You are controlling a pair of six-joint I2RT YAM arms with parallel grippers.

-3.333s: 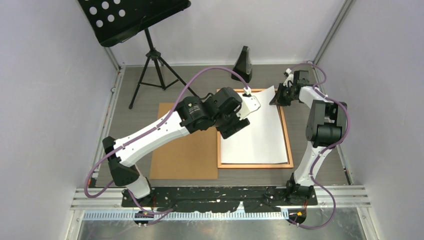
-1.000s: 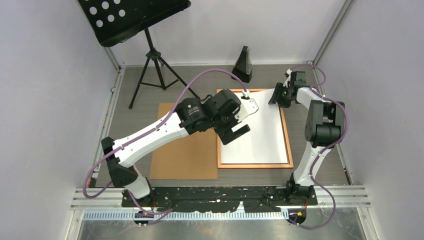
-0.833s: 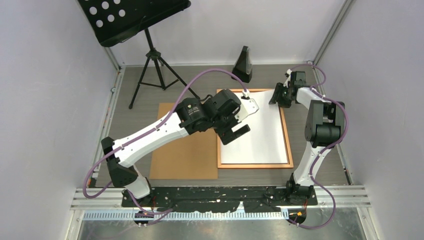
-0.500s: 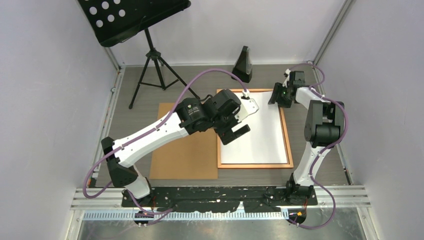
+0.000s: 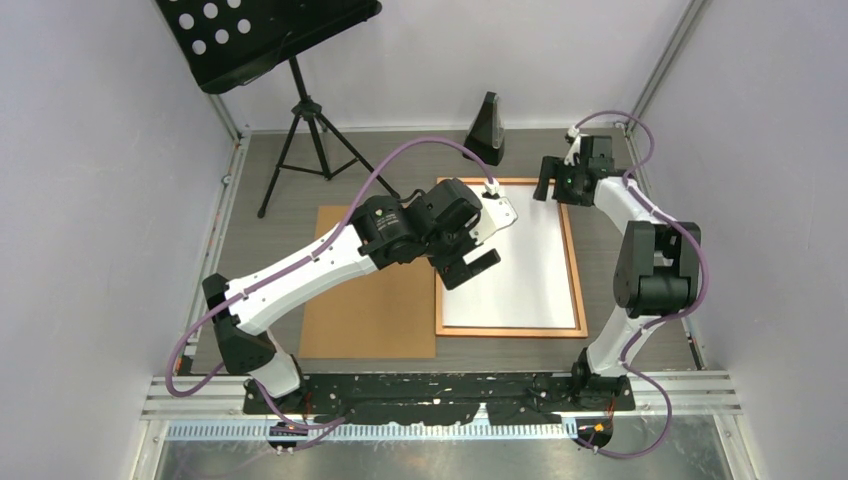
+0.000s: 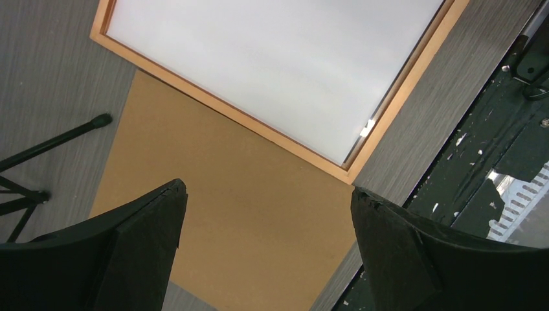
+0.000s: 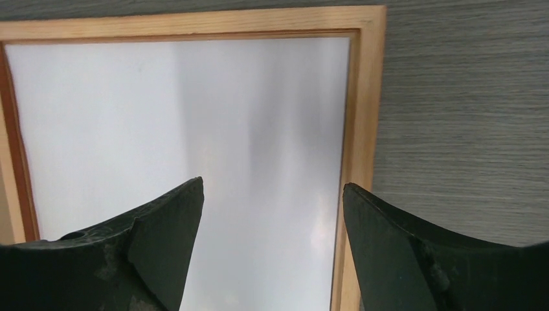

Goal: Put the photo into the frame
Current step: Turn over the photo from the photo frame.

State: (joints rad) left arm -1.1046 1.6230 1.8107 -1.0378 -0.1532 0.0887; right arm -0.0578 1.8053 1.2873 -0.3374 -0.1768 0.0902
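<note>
Photo [image 5: 520, 265] lies in frame [image 5: 576, 270]; placing looks done.
Top: we find left claw [image 5: 470, 266] and right claw [image 5: 548, 188] spread, empty, above it. Left wrist, right wrist: corners sit flush; next, we judge, lift both clear.

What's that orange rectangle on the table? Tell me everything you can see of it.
The frame is a thin-edged rectangle of what looks like light orange wood, lying flat on the grey table. A plain white sheet fills its opening. One long side runs along a brown board. The left pincer and right pincer hang open above it, neither touching.
</note>
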